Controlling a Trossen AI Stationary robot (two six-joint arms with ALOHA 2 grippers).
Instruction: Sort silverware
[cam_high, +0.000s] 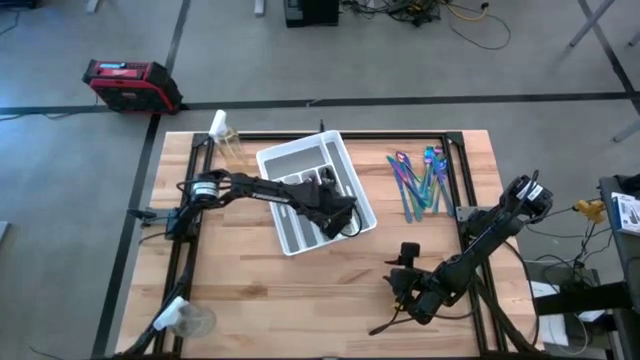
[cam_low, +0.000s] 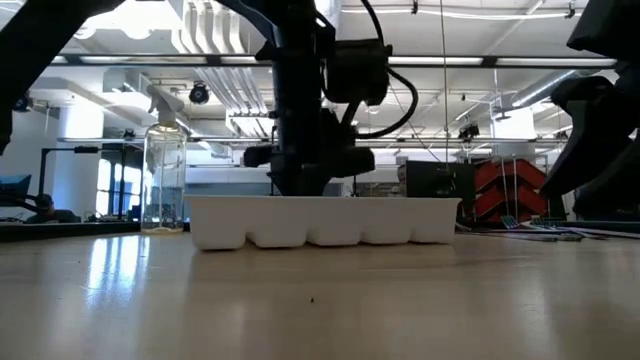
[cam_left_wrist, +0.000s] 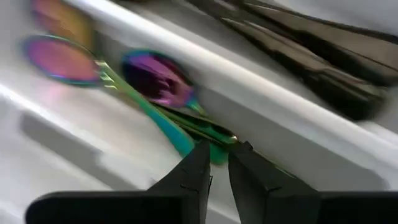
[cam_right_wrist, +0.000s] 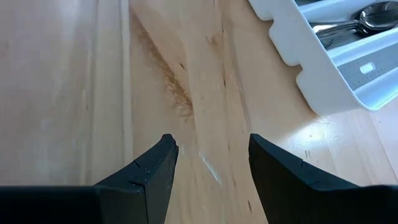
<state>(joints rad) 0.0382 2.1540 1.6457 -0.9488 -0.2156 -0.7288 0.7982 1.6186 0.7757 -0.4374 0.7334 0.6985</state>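
A white compartmented tray stands mid-table. My left gripper reaches down into it and is shut on an iridescent spoon; a second iridescent spoon lies beside it in the same compartment, and dark silverware fills the compartment alongside. More iridescent silverware lies in a loose heap on the table right of the tray. My right gripper hovers open over bare wood near the table's near right, close to the tray's corner. My left gripper pinches the spoon's handle at its free end between its two fingertips, coming from above and slanting down into the tray. The fingers lie roughly along the handle. The spoon's bowl rests low in the compartment next to the other spoon.
A spray bottle stands at the table's far left, seen also in the low view. A second clear spray bottle stands near the near left corner. A red case sits on the floor beyond the table.
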